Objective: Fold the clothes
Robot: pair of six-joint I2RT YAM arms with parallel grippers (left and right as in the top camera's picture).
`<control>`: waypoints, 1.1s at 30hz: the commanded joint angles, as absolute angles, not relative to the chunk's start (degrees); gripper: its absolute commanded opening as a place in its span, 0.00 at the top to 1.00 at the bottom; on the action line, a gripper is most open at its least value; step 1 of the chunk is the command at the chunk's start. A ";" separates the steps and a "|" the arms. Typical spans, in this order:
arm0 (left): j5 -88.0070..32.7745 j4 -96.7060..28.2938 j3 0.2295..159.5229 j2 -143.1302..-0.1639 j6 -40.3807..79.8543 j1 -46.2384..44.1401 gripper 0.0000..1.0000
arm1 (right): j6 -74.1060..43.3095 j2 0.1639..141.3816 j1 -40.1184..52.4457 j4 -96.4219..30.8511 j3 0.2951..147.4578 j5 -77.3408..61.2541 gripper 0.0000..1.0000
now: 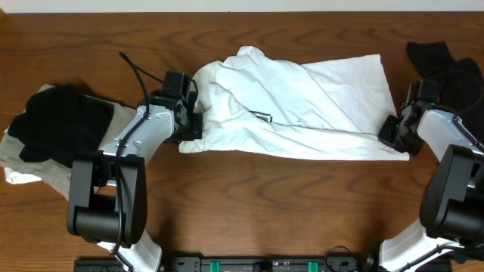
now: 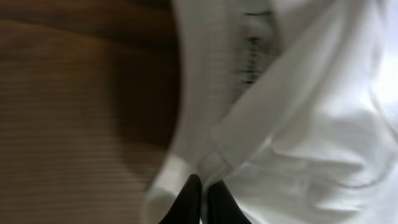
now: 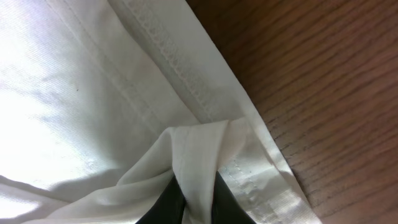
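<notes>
On the near side of the wooden table (image 1: pixel 249 215), both arms reach to the white T-shirt (image 1: pixel 302 106), which lies crumpled and stretched sideways across the middle. The left gripper (image 1: pixel 193 125) pinches the shirt's left edge, its fingers (image 2: pixel 189 198) closed with a sliver of cloth between them. The right gripper (image 1: pixel 395 134) is clamped on a bunched fold of hem at the right corner. Dark lettering (image 2: pixel 252 62) shows on the shirt. Farther left, a black garment (image 1: pixel 57 121) lies on beige cloth (image 1: pixel 45 177); a second black garment (image 1: pixel 446 64) sits at the far right.
</notes>
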State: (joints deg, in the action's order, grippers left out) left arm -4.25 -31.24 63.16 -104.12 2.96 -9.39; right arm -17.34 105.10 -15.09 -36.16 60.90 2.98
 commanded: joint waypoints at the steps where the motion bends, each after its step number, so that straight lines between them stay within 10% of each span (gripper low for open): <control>1: 5.67 -31.16 62.46 -104.79 4.54 -8.47 0.94 | -16.64 105.49 -15.38 -36.27 60.84 3.36 0.89; 33: -1.61 -39.90 62.46 -94.91 7.55 -7.20 0.71 | -16.67 105.49 -15.38 -35.53 60.84 4.27 0.89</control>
State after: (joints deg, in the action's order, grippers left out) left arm 1.04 -39.35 62.61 -97.67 6.31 -7.53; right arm -17.34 105.10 -15.07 -35.70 60.90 3.20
